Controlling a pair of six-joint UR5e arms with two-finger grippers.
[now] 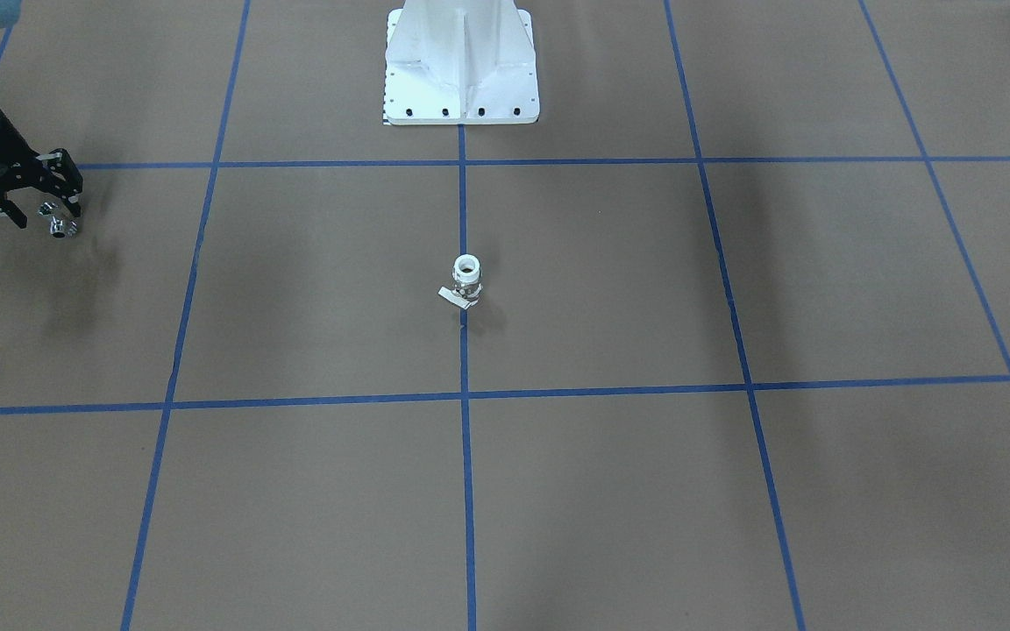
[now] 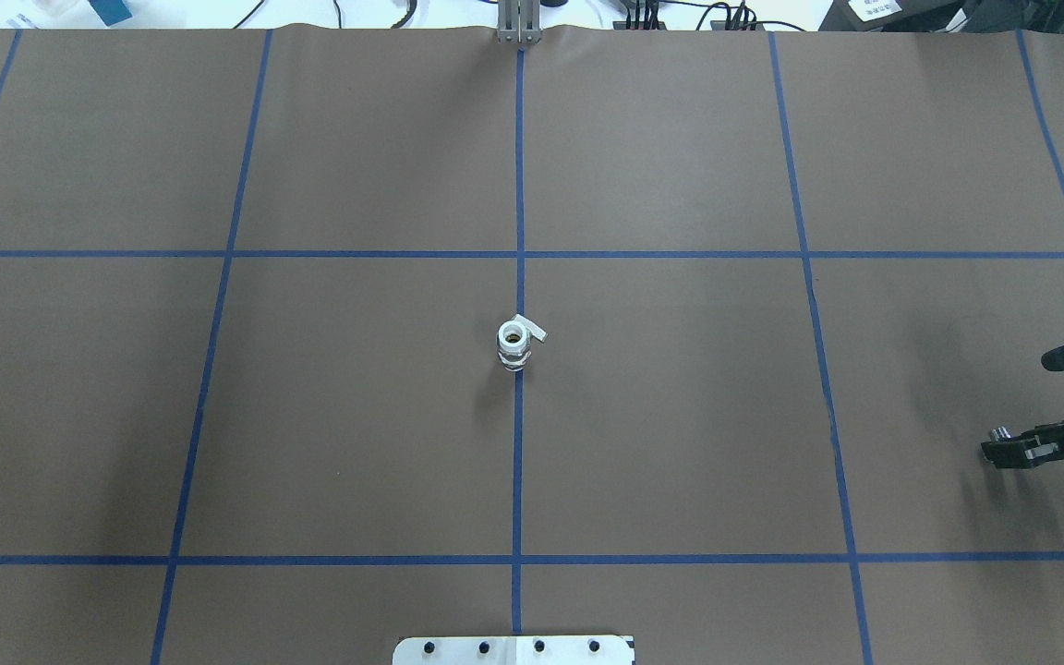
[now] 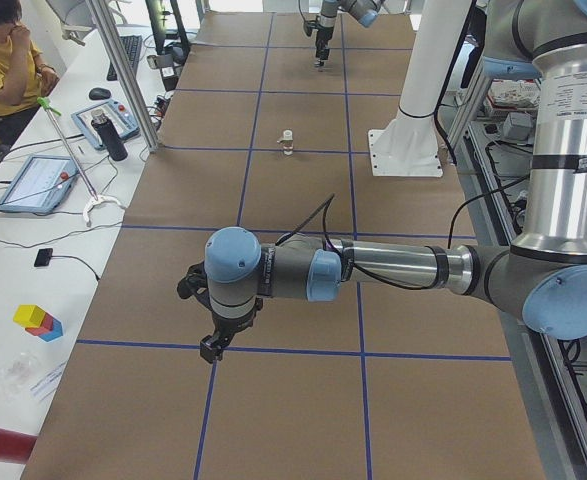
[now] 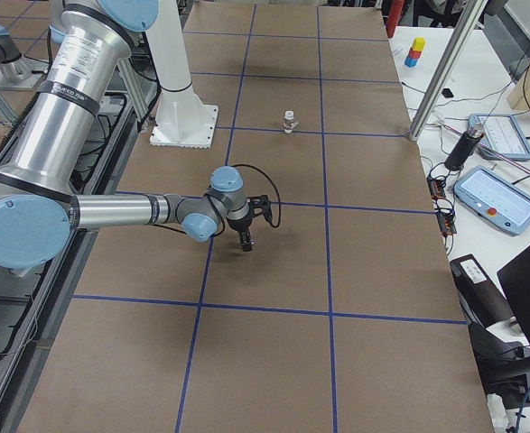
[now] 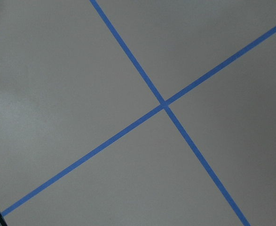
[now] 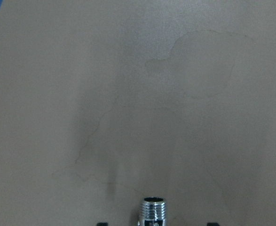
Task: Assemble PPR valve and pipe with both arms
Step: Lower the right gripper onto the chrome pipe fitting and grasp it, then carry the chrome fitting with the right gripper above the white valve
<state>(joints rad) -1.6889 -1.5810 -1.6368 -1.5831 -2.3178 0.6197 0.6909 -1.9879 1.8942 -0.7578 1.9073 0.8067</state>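
The PPR valve (image 1: 466, 280) stands upright on the centre tape line, ring end up, lever tab at its side. It also shows in the overhead view (image 2: 515, 344) and small in both side views (image 3: 287, 142) (image 4: 289, 120). My right gripper (image 1: 53, 219) hangs above the table far to my right, well away from the valve, closing on the chrome pipe (image 1: 62, 227). The pipe's threaded end pokes into the right wrist view (image 6: 154, 212). The right gripper shows at the overhead view's right edge (image 2: 996, 452). My left gripper (image 3: 213, 345) shows only in the exterior left view, high over a tape crossing; I cannot tell its state.
The white pedestal (image 1: 461, 70) stands behind the valve at the robot's side. Blue tape lines (image 5: 163, 104) divide the brown table cover. An operator (image 3: 3, 60) sits at a side bench with tablets and cables beyond the table's far edge.
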